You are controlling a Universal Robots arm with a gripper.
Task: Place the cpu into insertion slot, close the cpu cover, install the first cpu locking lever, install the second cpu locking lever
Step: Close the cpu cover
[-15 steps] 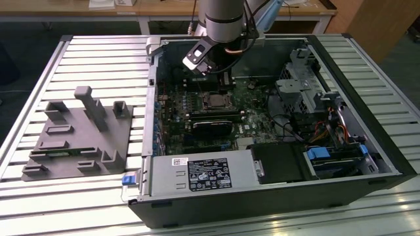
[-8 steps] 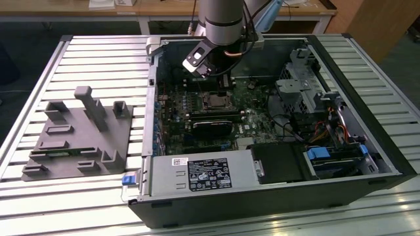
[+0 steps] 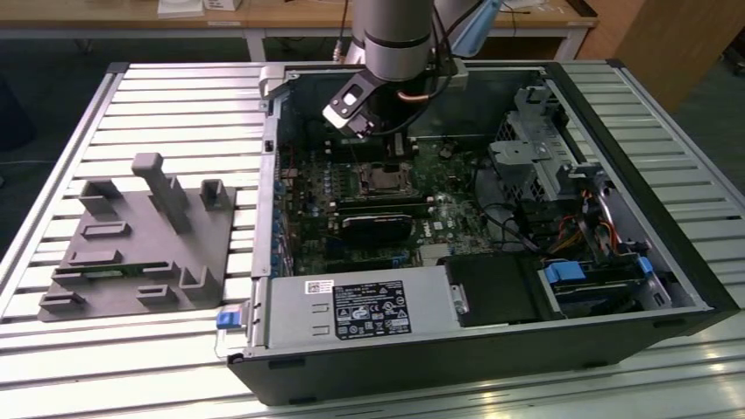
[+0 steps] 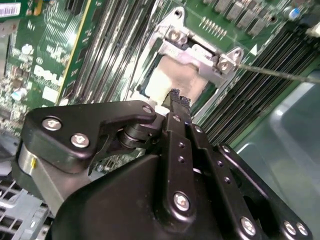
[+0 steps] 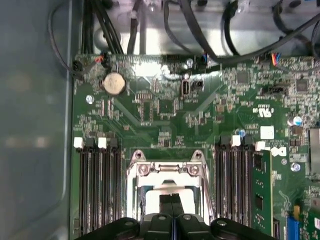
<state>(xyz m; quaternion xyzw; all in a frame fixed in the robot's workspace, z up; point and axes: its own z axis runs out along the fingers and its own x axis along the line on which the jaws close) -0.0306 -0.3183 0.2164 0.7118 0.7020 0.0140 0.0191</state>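
Note:
The insertion slot (image 3: 381, 179) sits mid-motherboard inside the open computer case, just below the arm (image 3: 396, 39). In both wrist views my gripper (image 4: 176, 97) (image 5: 172, 202) is shut, its two black fingers pressed together with nothing between them. The tips point down onto the pale silver face of the cpu (image 4: 172, 80) (image 5: 167, 188), which lies inside the socket's metal frame. I cannot tell whether they touch it. The cpu cover's hinge end (image 4: 197, 52) (image 5: 168, 170) with two screws lies just beyond the tips. A thin locking lever (image 4: 280, 74) sticks out sideways from the frame.
Long black memory slots (image 5: 97, 190) (image 5: 232, 185) flank the socket on both sides. Cables (image 5: 200, 35) run along the case wall past the board. A silver labelled box (image 3: 372, 307) and a drive cage (image 3: 536, 153) fill the case. A grey fixture (image 3: 134, 236) lies on the slatted table.

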